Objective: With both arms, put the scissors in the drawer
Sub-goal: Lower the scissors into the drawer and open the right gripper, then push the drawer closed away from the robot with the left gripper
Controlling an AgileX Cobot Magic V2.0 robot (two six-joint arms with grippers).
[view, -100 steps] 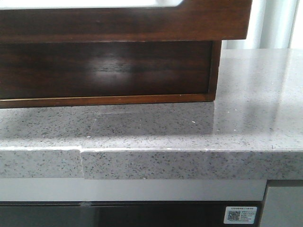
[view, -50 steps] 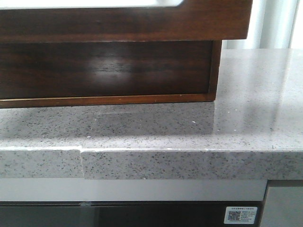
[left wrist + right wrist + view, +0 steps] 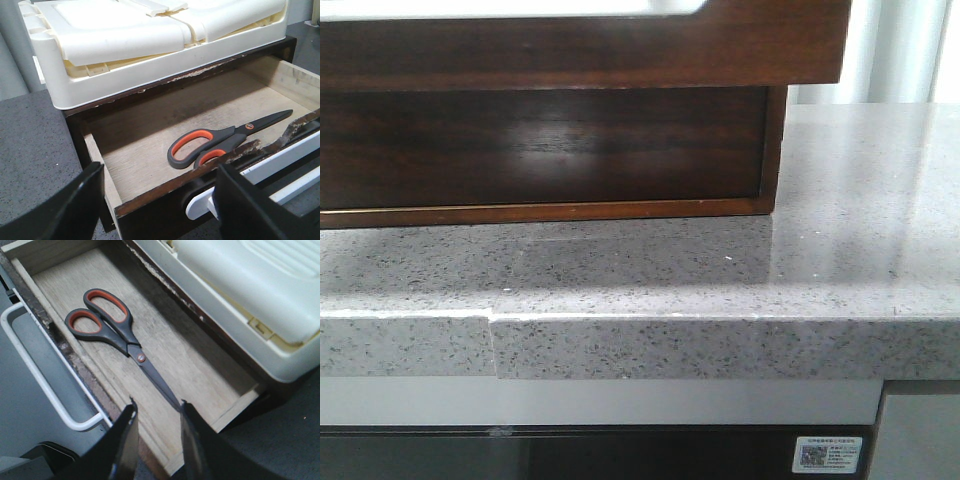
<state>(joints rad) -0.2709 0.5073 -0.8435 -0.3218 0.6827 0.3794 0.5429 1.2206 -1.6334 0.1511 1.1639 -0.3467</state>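
The scissors (image 3: 225, 140), with black blades and orange-lined grey handles, lie flat on the pale wood floor of the open drawer (image 3: 145, 150). They also show in the right wrist view (image 3: 127, 342). In the front view only the glossy dark brown drawer front (image 3: 570, 45) shows, standing out over the counter. My left gripper (image 3: 160, 172) is open, with one finger on each side of the drawer's front corner, beside the white handle (image 3: 265, 172). My right gripper (image 3: 158, 407) is open and empty above the drawer's end, just over the blade tip.
A cream plastic crate (image 3: 150, 45) sits on top of the cabinet right above the drawer and also shows in the right wrist view (image 3: 250, 300). The cabinet stands on a speckled grey stone counter (image 3: 720, 280). The white handle (image 3: 35, 370) runs along the drawer front.
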